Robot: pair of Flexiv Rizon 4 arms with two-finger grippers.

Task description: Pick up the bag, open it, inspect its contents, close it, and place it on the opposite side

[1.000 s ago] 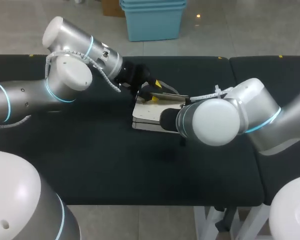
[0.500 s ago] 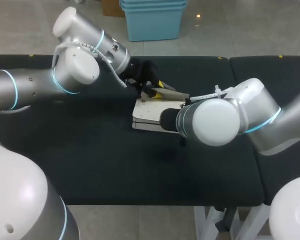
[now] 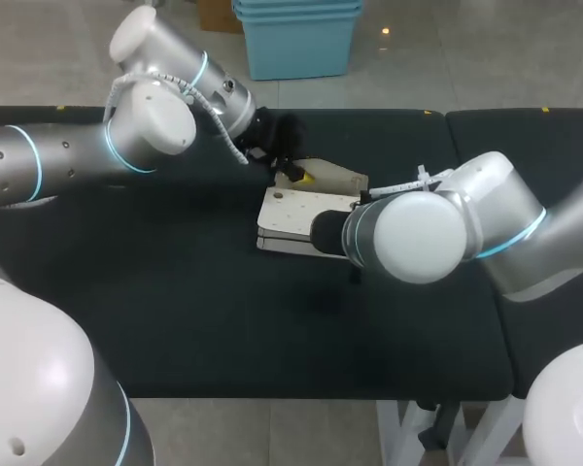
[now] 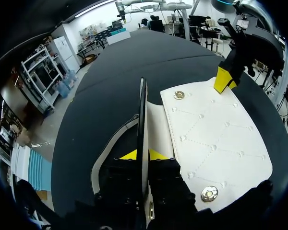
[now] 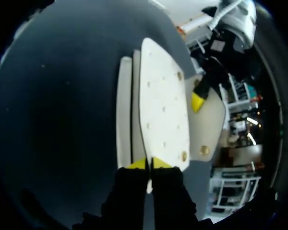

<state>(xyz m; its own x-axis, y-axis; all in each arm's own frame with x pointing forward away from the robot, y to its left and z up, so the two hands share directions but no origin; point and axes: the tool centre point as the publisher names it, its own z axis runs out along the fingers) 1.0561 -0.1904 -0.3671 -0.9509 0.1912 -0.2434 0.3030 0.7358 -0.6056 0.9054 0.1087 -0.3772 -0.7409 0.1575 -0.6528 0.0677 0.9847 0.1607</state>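
pinching the raised flap point(image 3: 336, 178) of the white bag point(image 3: 290, 216), your left pincer point(image 4: 143, 154) held it while your right pincer point(image 5: 148, 164) clamped the bag's opposite edge on the worktop point(image 3: 175, 291).

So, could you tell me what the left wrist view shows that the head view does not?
Only the left wrist view shows the quilting on the bag and the right jaws' yellow tip at its far edge. Only the head view shows both arms, the right arm hiding its own jaws. Both show the left jaws shut on the raised flap.
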